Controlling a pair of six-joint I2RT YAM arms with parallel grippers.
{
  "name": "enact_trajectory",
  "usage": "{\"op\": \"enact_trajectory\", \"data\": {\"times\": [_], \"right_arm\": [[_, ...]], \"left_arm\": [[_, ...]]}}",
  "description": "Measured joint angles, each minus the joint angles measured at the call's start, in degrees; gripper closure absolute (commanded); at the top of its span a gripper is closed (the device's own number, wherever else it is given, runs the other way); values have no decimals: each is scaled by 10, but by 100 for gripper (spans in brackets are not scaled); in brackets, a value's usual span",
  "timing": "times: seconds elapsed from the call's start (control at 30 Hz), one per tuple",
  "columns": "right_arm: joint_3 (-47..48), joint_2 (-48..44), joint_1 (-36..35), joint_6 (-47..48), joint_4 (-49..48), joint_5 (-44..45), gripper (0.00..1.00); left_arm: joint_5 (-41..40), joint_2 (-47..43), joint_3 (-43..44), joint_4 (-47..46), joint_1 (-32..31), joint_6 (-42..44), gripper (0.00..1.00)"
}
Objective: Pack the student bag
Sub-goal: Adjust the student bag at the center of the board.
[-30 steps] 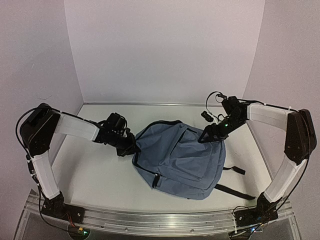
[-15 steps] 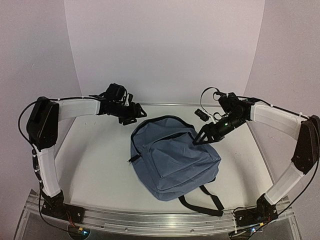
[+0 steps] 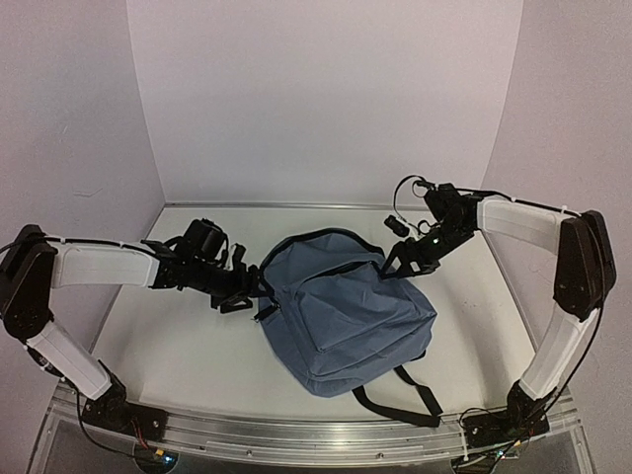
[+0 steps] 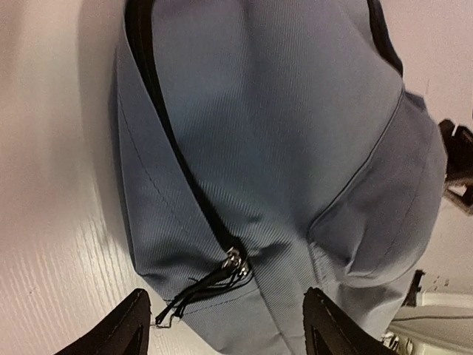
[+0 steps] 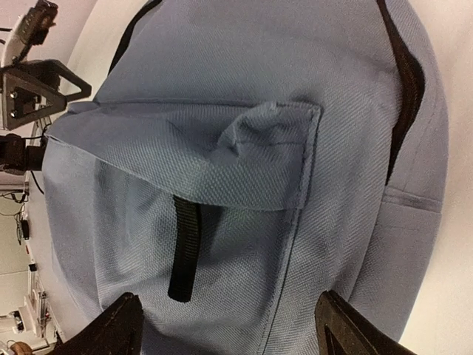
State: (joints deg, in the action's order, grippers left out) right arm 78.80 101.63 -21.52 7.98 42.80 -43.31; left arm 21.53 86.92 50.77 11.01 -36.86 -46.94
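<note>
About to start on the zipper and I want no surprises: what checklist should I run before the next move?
1. Slate-blue fabric backpack lies on the white table, front pocket up: ok.
2. Left gripper, jaws open and empty: ok.
3. Metal zipper pulls just ahead of the left jaws, ungripped: ok.
4. Right gripper, jaws open and empty, at the backpack's top: ok.
5. Main compartment zipped or open: cannot tell.

The student bag (image 3: 346, 316) is matt slate-blue woven cloth, finely ribbed. Its zipper pulls (image 4: 235, 260) gleam like metal; the black loop (image 5: 185, 248) is coarse webbing. The white surface (image 4: 52, 259) looks matt and faintly grained, the bottom-edge rail (image 3: 316, 427) brushed metal
</note>
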Motion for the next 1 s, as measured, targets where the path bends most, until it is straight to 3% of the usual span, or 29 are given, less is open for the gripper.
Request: {"op": "enact_trajectory", "data": {"times": [0.2, 0.4, 0.53, 0.73, 0.87, 1.0], "right_arm": [[-46, 2, -6, -16, -21, -45, 25], [-99, -9, -25, -36, -59, -65, 27], [-121, -35, -53, -44, -61, -71, 23], [-126, -83, -84, -52, -60, -125, 26], [-126, -127, -36, -62, -65, -124, 34], [-133, -135, 8, -74, -84, -101, 35]], "left_arm": [[41, 56, -31, -100, -11, -44, 61], [80, 165, 45, -122, 4, -43, 76], [106, 218, 113, -117, 45, -32, 74], [75, 241, 233, -57, 117, 41, 49], [27, 183, 244, 10, 117, 98, 48], [-27, 99, 246, 68, 57, 157, 55]]}}
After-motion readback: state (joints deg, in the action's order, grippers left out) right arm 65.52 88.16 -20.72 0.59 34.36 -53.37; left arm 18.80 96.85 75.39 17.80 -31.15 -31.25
